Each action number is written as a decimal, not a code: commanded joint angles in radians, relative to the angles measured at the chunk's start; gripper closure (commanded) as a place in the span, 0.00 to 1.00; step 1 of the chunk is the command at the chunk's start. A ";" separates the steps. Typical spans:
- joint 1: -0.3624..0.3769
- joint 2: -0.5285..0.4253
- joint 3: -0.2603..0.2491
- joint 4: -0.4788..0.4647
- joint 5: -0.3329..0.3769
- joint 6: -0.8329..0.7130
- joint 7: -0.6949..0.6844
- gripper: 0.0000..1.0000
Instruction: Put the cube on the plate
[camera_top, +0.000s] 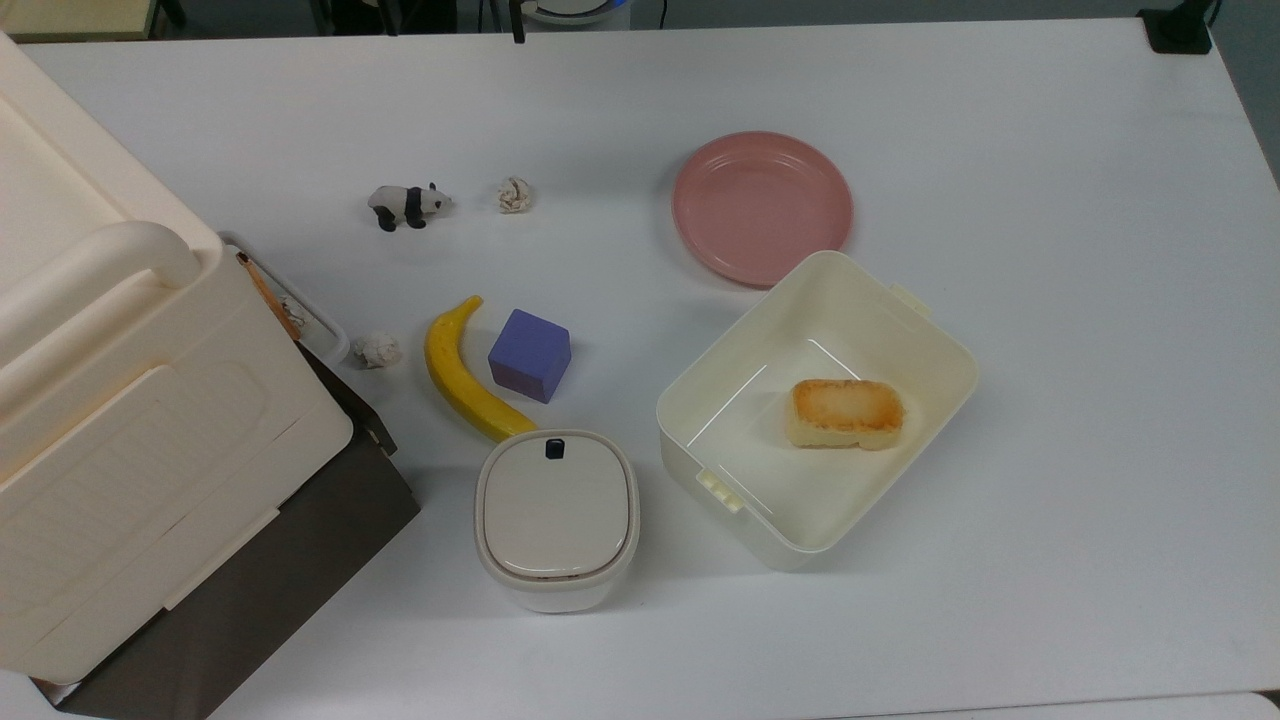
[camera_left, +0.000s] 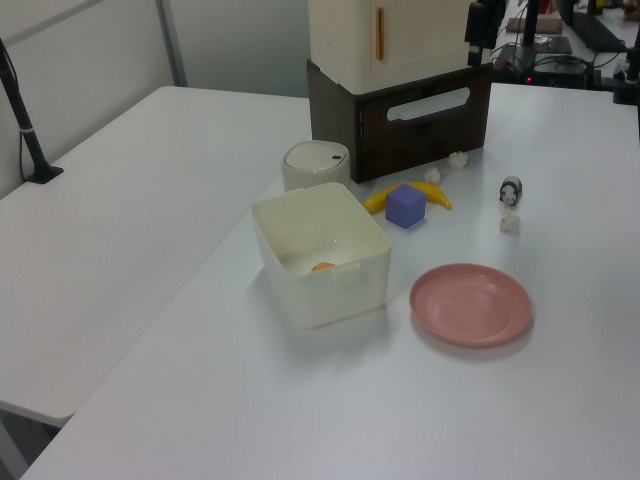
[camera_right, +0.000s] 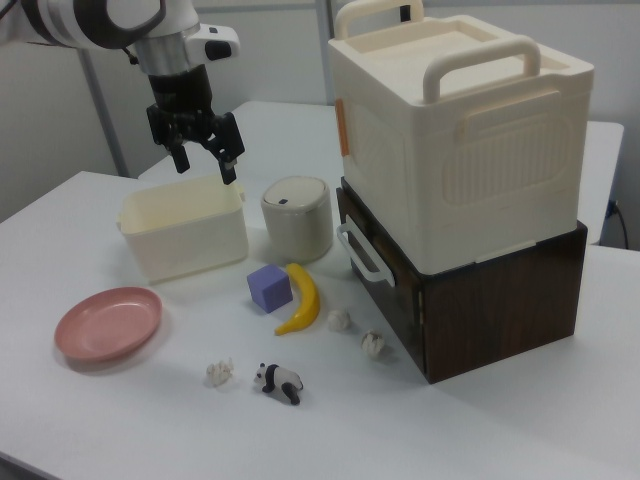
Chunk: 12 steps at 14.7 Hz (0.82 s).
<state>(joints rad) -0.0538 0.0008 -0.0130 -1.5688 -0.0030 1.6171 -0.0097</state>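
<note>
The purple-blue cube (camera_top: 530, 355) (camera_left: 405, 206) (camera_right: 269, 289) rests on the white table, right beside a yellow banana (camera_top: 462, 370). The pink plate (camera_top: 762, 207) (camera_left: 470, 304) (camera_right: 108, 323) lies bare, away from the cube, and touches one corner of the cream tub (camera_top: 940, 350). In the right view my gripper (camera_right: 206, 168) hangs open in the air, well above the table. It holds nothing and is far from both the cube and the plate.
The cream tub (camera_right: 183, 236) holds a piece of bread (camera_top: 846, 413). A lidded round container (camera_top: 556, 518) stands near the banana. A toy panda (camera_top: 405, 205) and crumpled paper balls (camera_top: 514, 194) lie nearby. A big cream box on a dark cabinet (camera_right: 500, 290) fills the top view's left.
</note>
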 joint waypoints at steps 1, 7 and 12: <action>0.018 -0.010 0.014 0.006 -0.036 -0.020 0.147 0.00; 0.012 -0.015 0.004 0.010 -0.038 -0.028 0.082 0.00; 0.008 -0.018 -0.001 0.013 -0.037 -0.029 0.057 0.00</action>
<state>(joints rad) -0.0506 -0.0015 -0.0053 -1.5588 -0.0268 1.6171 0.0701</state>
